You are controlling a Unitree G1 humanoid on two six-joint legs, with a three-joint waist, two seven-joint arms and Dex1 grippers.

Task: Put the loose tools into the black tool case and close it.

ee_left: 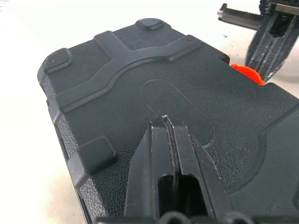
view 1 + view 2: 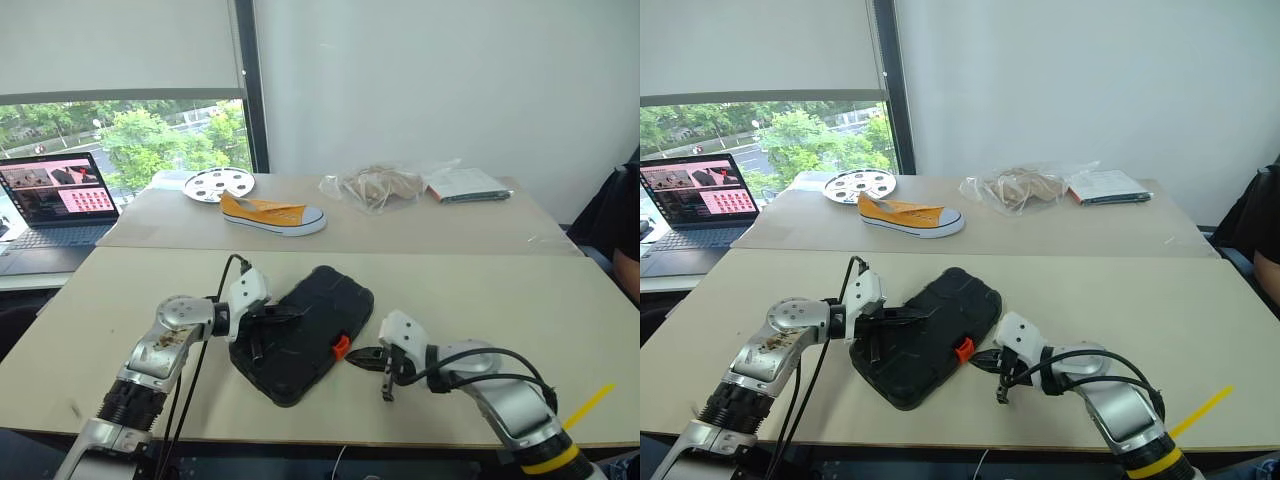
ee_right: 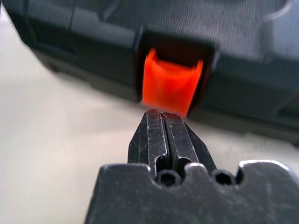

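The black tool case (image 2: 305, 335) lies flat on the near table with its lid down. Its small orange latch (image 2: 341, 347) sits on the side facing my right arm. My left gripper (image 2: 298, 313) is shut, and its fingertips (image 1: 164, 119) rest on the textured lid (image 1: 140, 60). My right gripper (image 2: 355, 357) is shut too. In the right wrist view its tips (image 3: 161, 113) sit right at the lower edge of the latch (image 3: 170, 84), which stands out from the case wall (image 3: 233, 93). The loose tools are out of view.
On the far table lie a yellow sneaker (image 2: 272, 214), a white perforated disc (image 2: 219, 184), a crumpled plastic bag (image 2: 378, 185) and a booklet (image 2: 465, 185). An open laptop (image 2: 55, 200) stands at the left. A yellow strip (image 2: 588, 405) lies near the right front edge. A person (image 2: 625, 230) sits at the right.
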